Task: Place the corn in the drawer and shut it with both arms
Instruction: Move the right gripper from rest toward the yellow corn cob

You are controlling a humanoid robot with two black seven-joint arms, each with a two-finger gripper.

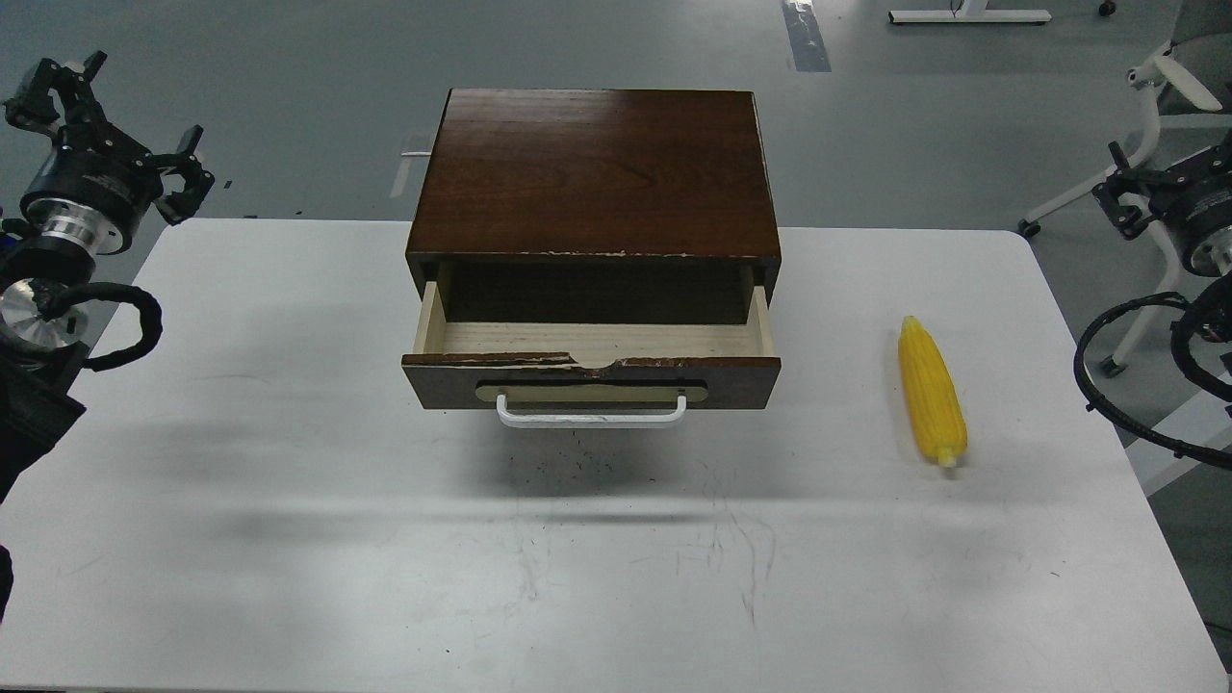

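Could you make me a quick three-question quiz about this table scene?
1. True or false: the corn lies inside the drawer.
2. The drawer is: A) shut B) pulled open C) removed.
3. Which gripper is nearer the corn, the left gripper or the right gripper?

Key: 1 false, it lies on the table, right of the drawer. 2 B. 3 right.

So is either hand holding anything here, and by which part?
Nothing is held. The corn lies alone on the table; the left hand and right hand are raised at the edges, away from it.
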